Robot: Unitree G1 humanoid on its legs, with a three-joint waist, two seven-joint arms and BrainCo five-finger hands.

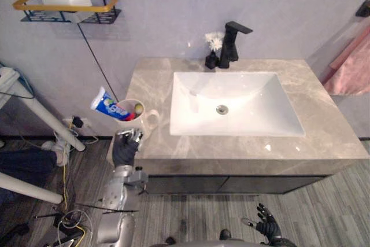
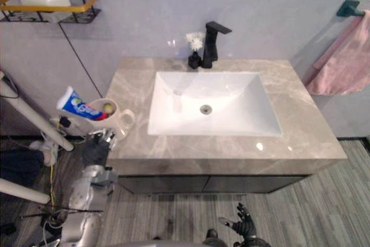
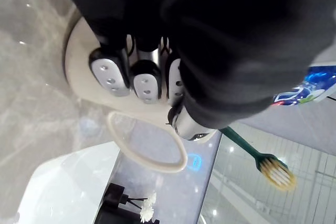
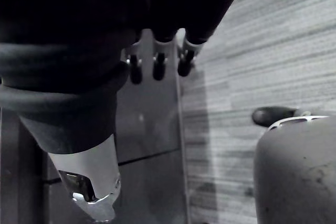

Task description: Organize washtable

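A cream mug [image 1: 140, 118] stands at the left front corner of the marble counter [image 1: 324, 125]. A blue and white toothpaste tube [image 1: 110, 106] leans out of the mug to the left. The mug [image 3: 79, 72] also holds a green toothbrush [image 3: 262, 158]. My left hand [image 1: 125, 148] is just below and in front of the mug. Its fingers [image 3: 144, 80] are loosely bent before the mug's wall and hold nothing. My right hand [image 1: 267, 224] hangs low over the floor in front of the cabinet, fingers spread.
A white basin [image 1: 231, 105] is sunk in the counter, with a black tap [image 1: 231, 43] and a small vase of white flowers [image 1: 213, 47] behind it. A wall shelf [image 1: 66, 7] hangs up left, a pink towel [image 1: 350, 67] at right. White poles [image 1: 49, 120] stand left.
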